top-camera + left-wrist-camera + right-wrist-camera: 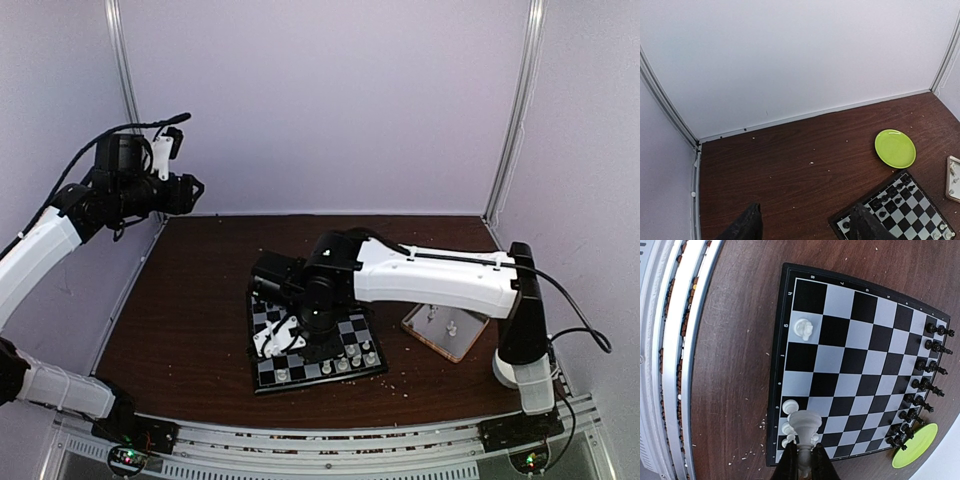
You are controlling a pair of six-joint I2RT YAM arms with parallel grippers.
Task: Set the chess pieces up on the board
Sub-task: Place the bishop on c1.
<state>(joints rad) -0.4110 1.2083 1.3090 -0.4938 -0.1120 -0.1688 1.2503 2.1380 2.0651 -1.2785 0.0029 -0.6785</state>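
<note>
The board point(860, 360) lies under my right gripper point(802, 460), which is shut on the stem of a white chess piece point(806, 426) held above the board's near corner. Four white pieces point(790, 406) stand along that edge below it, and a white knight point(803, 328) stands further along the same file. Black chessmen point(927, 370) line the opposite edge. In the top view the right arm covers much of the board point(262, 318), with white pieces point(345, 362) along its front row. My left gripper point(806, 227) is open and empty, raised high at the back left point(190, 192).
A clear tray point(447, 330) with a few white pieces sits right of the board. A lime-green plate point(895, 148) lies on the brown table behind the board. Crumbs dot the tabletop. White walls close in the back and sides.
</note>
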